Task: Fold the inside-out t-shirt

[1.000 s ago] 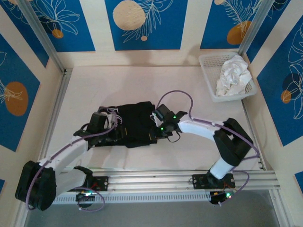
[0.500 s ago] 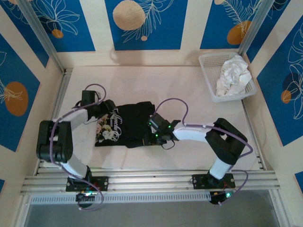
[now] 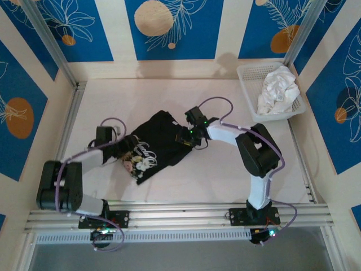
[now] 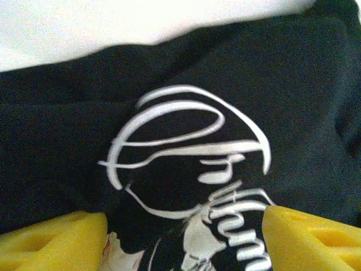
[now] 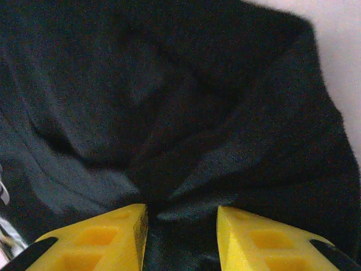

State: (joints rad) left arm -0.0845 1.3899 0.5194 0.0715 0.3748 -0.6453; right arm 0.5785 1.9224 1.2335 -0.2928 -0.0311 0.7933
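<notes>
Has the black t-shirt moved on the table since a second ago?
Yes. The t-shirt has turned, one end swinging away from the front rail toward the basket.

t-shirt [image 3: 158,142] swung diagonal and farther back, right pincer [image 3: 184,138] carried back with it

white basket [image 3: 247,79], crumpled white cloth [image 3: 277,90] inside

The t-shirt [image 3: 155,144] lies on the counter [image 3: 225,175], left of the middle. The left gripper [image 3: 125,148] sits at its left edge, the right gripper [image 3: 183,138] at its right edge. A basket [image 3: 248,76] stands in the far right corner, well apart, with a cloth [image 3: 277,90] in it.
</notes>
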